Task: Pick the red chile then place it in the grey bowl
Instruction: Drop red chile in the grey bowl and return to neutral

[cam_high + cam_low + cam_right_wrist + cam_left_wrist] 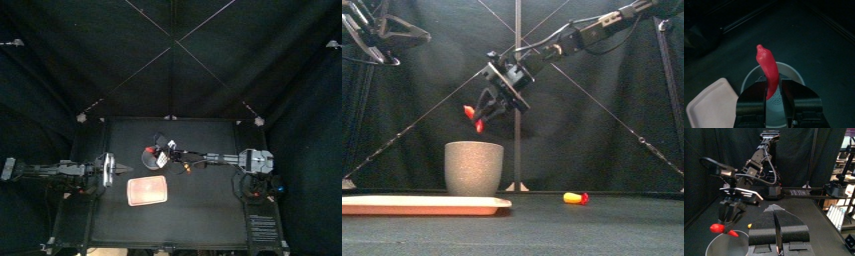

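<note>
My right gripper is shut on the red chile and holds it in the air just above the tall grey speckled cup. In the right wrist view the chile juts out from between the jaws, over the cup's open mouth. The left wrist view shows the chile hanging over the cup's rim. My left gripper rests at the table's left side, jaws shut and holding nothing.
A flat pink tray lies in front of the cup, near the table's middle. A small yellow and red toy lies on the table to the right of the cup.
</note>
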You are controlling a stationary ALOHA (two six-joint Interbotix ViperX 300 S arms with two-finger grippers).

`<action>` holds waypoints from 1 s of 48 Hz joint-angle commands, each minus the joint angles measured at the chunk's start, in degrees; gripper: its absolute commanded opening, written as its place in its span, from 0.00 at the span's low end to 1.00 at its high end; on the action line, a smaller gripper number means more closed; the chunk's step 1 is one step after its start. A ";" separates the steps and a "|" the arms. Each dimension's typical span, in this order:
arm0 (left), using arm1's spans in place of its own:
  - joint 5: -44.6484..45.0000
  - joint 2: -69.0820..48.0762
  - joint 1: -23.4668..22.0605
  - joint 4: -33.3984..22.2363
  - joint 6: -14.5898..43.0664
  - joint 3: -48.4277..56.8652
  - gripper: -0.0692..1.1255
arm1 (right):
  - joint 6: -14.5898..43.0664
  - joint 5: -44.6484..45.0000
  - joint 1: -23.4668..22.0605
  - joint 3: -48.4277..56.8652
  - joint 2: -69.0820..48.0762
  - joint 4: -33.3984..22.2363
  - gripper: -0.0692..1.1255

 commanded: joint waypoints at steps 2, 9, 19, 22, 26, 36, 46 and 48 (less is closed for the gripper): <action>-0.35 0.18 0.26 0.00 0.09 -0.62 0.04 | 0.09 -1.05 -1.32 -0.35 -0.26 -0.09 0.55; -0.09 0.18 0.44 0.00 0.09 -0.53 0.04 | 0.09 -1.41 -1.67 0.18 0.18 0.09 0.72; 0.26 0.18 1.05 -0.09 0.09 -0.53 0.04 | -0.26 -1.76 0.44 0.88 -2.90 -0.35 0.79; 0.26 0.18 0.97 -0.09 0.00 -0.53 0.04 | -0.35 -1.85 0.79 1.32 -4.75 -0.79 0.79; 0.26 0.18 0.97 -0.09 0.00 -0.53 0.04 | -0.35 -3.25 0.79 2.99 -8.79 -2.02 0.79; 0.44 0.18 0.97 -0.09 0.00 -0.53 0.04 | -0.35 -18.02 1.85 12.57 -20.30 -4.66 0.80; 0.70 -0.09 1.05 -0.09 0.09 -0.53 0.04 | -0.35 -27.86 2.72 25.58 -30.59 -7.38 0.80; 0.70 -0.09 1.14 -0.09 0.00 -0.53 0.04 | -0.53 -28.39 2.72 27.77 -32.17 -7.91 0.80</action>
